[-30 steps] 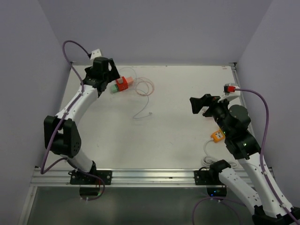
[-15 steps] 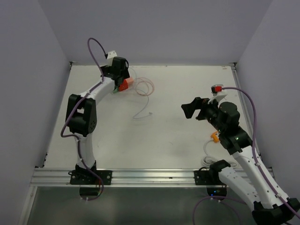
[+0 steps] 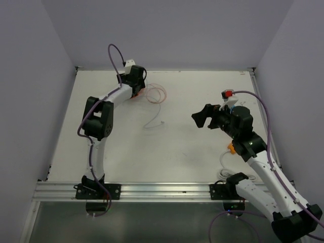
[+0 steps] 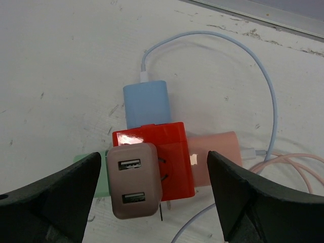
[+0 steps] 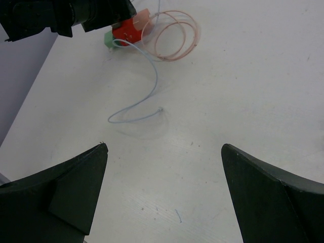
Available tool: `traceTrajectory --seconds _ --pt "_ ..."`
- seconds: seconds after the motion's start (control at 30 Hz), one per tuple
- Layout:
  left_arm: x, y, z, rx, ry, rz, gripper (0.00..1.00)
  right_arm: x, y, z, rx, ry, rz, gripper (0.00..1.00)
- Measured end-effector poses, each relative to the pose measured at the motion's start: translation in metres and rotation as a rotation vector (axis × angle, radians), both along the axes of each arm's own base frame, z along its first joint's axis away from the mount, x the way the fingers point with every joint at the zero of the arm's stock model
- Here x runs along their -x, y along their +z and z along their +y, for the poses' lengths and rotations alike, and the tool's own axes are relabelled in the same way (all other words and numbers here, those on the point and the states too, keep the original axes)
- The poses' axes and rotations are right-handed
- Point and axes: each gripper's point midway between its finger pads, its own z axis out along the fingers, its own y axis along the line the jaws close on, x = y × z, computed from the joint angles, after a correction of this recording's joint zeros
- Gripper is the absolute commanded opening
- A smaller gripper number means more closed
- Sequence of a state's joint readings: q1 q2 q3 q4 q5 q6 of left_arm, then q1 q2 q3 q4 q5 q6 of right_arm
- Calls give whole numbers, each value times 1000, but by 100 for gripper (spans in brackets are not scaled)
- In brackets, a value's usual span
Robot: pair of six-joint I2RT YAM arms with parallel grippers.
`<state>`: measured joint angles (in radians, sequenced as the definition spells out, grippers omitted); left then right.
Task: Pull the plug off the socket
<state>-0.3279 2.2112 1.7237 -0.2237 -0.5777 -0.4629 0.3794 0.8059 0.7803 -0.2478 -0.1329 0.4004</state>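
Observation:
A red cube socket (image 4: 169, 157) lies on the white table at the far left. A blue plug (image 4: 147, 104), a pink plug (image 4: 217, 157) and a green plug (image 4: 104, 177) stick out of its sides. A taupe two-port USB plug (image 4: 134, 179) sits over its left part with a prong showing below; I cannot tell if it is seated. My left gripper (image 4: 154, 154) is open directly above the cluster, one finger on each side, not touching. In the top view the left gripper (image 3: 135, 81) hides most of the socket (image 3: 134, 95). My right gripper (image 3: 202, 117) is open and empty mid-table, and the socket (image 5: 124, 33) is far from it.
A coiled pink cable (image 5: 169, 35) and a thin blue cable (image 5: 142, 91) trail right and forward from the socket. An orange block (image 3: 231, 148) and a white cable (image 3: 223, 172) lie near the right arm's base. Walls close the left, back and right sides.
My left arm has swung right and forward, so its gripper now sits over the socket cluster. My right gripper has moved a little left.

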Motion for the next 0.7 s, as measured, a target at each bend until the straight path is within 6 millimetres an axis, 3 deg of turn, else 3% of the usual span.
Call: traceTrajectory --seconds 0.37,0.7 --pt "0 -8 3 -17 15 8 77 -4 -20 10 13 41 70 99" --pt "0 -9 2 -2 21 4 58 -5 -21 10 15 44 76 99"
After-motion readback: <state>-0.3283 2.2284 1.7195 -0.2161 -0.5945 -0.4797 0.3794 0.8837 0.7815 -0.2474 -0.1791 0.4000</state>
